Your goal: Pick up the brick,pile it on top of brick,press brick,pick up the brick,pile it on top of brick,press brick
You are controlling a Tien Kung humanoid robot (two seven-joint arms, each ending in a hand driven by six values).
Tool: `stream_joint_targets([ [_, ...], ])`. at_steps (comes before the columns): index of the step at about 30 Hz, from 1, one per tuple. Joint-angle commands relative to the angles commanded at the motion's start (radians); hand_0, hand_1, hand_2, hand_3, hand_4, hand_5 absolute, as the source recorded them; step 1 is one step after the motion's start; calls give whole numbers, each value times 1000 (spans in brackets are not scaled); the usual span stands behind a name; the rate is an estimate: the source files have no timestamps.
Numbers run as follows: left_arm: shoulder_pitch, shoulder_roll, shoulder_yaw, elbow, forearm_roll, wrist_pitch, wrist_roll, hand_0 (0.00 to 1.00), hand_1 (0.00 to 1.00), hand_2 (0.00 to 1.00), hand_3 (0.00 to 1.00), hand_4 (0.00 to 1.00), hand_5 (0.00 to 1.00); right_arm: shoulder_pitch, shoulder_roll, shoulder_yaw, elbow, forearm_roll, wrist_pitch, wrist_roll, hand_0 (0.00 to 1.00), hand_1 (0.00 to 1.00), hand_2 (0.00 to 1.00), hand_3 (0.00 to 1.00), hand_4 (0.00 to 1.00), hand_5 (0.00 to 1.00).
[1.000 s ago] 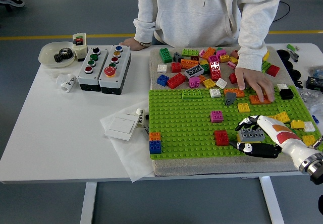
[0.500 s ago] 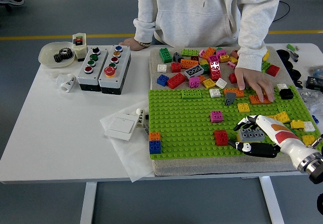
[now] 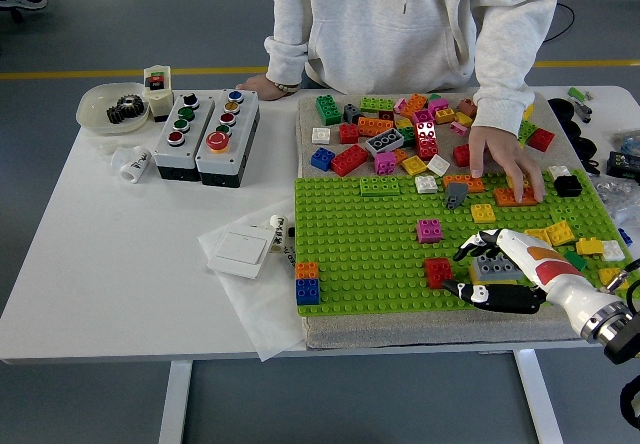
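While beside red brick (image 3: 437, 272), robot hand (image 3: 497, 269) around grey brick (image 3: 497, 265).

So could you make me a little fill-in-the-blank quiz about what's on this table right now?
1. The robot's right hand is around a ____ brick.
2. The bricks sit on a ____ baseplate.
3. At the baseplate's near left corner, an orange brick sits on top of a ____ one.
4. The person's hand rests on the baseplate's ____ edge.

Missing words: grey; green; blue; far
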Motion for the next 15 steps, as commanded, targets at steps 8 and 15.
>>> stream_joint_targets([
  [8, 0, -1, 4, 0, -3, 0, 1, 779, 791, 833, 621, 652, 675, 7, 14, -22, 0, 1, 2, 3, 654, 656, 698, 560, 879, 640],
  [15, 0, 0, -1, 0, 3, 0, 1, 778, 791, 834, 621, 653, 673, 1, 4, 16, 0, -12, 2, -5, 653, 656, 698, 560, 879, 640],
])
